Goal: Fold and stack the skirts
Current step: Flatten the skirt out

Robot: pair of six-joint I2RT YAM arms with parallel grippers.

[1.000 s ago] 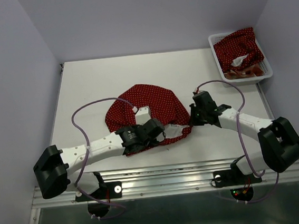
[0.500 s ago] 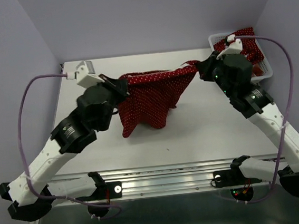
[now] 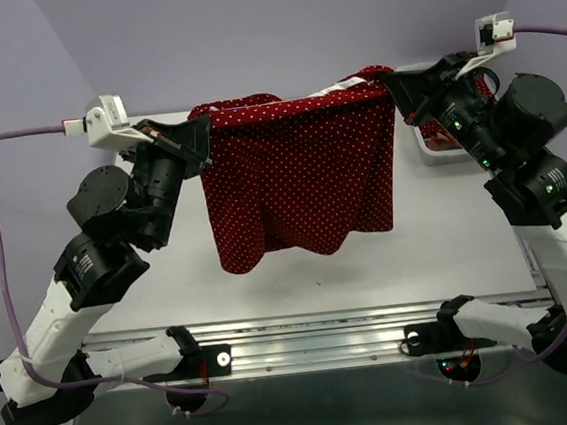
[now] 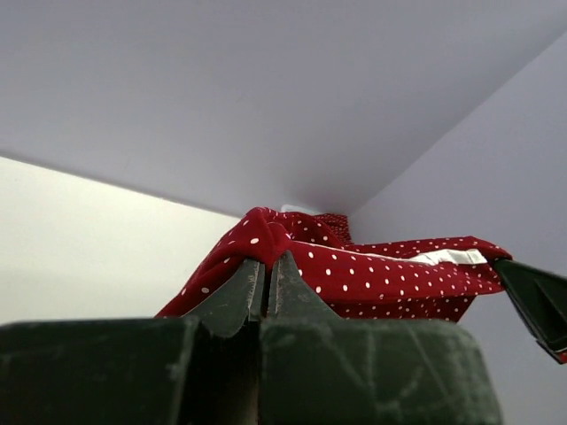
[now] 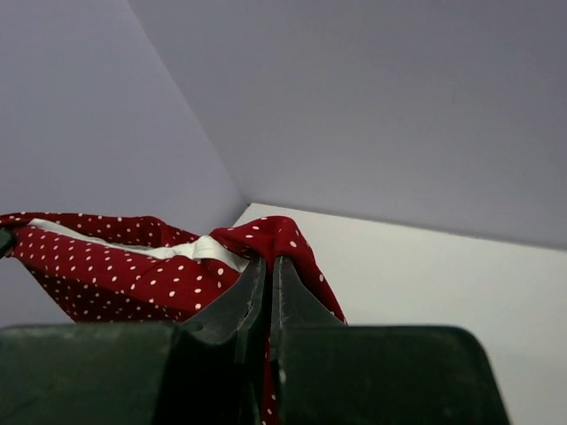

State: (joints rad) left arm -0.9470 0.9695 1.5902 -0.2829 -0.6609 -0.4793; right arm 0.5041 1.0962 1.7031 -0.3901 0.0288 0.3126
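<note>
A dark red skirt with white dots (image 3: 300, 176) hangs spread in the air above the table, held up by its top edge. My left gripper (image 3: 203, 132) is shut on its left corner, and my right gripper (image 3: 392, 83) is shut on its right corner. In the left wrist view the jaws (image 4: 266, 270) pinch a fold of the dotted skirt (image 4: 372, 270). The right wrist view shows its jaws (image 5: 267, 270) pinching the cloth (image 5: 133, 270) beside the white waistband. The skirt's lower hem hangs well above the table. Other skirts are mostly hidden behind my right arm.
A white mesh basket (image 3: 436, 150) stands at the table's far right, largely covered by my right arm. The white table (image 3: 419, 260) ends at a metal rail along its near edge. Lilac walls close in the left, back and right sides.
Both arms have risen from the table, lifting the dotted skirt from a heap into a hanging spread, and have drawn apart. The right gripper closed on the cloth at the start.
</note>
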